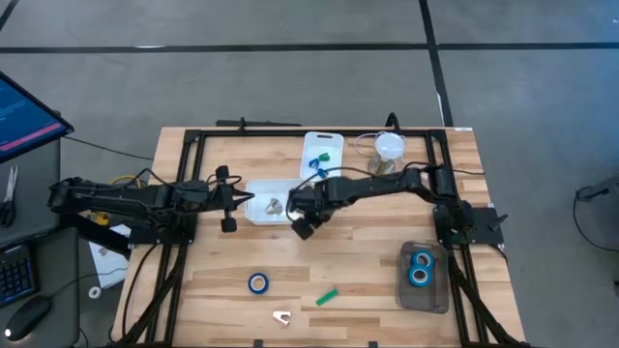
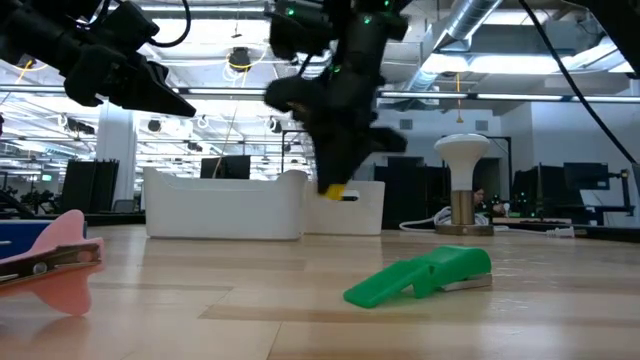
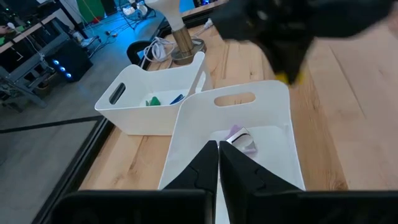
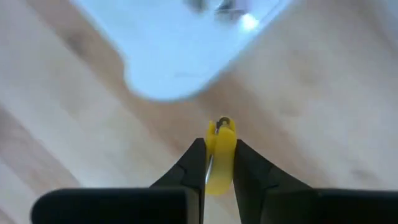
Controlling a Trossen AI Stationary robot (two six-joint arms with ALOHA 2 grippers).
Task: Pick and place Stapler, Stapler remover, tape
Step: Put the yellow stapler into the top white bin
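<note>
Left pincer [image 1: 229, 200] fingers together, holding nothing, hovering just left of the nearer white tub [image 1: 268, 202]. Right pincer [image 1: 303, 223] clamped on a small yellow stapler (above the bench [image 1: 348, 256], just right of that tub). One blue tape roll [image 1: 257, 282] near-left on the bench, pale remover [image 1: 281, 316] beside it, green stapler [image 1: 327, 296] right of those. Two tape rolls [image 1: 421, 268] in the clear tray [image 1: 427, 297], near-right.
</note>
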